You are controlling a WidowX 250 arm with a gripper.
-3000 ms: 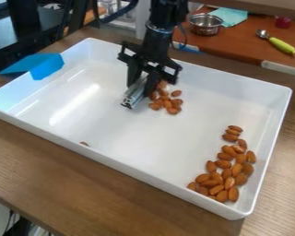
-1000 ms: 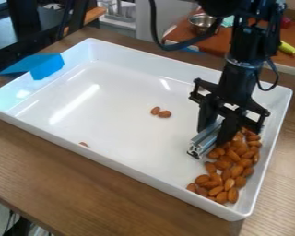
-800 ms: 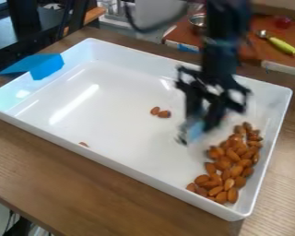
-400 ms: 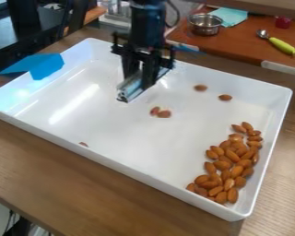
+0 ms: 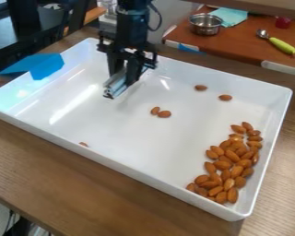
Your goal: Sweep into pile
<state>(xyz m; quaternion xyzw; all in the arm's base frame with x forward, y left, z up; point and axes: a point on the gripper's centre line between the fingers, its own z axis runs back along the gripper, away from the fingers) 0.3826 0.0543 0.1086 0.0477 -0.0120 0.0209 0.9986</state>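
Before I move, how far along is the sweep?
Looks mostly done: almond pile at one side of the tray. In hand: metal bar, gripped by the end effector. Left: two almonds mid-tray, two more toward the far side, a brown bit near the front.

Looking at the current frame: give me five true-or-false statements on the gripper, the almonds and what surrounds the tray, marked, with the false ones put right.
1. The gripper holds a metal bar. True.
2. The main pile lies near the right wall of the tray, as seen in the picture. True.
3. Every almond is in one pile. False: several lie apart, such as the two almonds near the tray's middle.
4. The bar is touching the pile. False: it is well away, on the other side of those two almonds.
5. The metal bowl lies inside the tray. False: the bowl stands outside, on the orange-brown surface behind.
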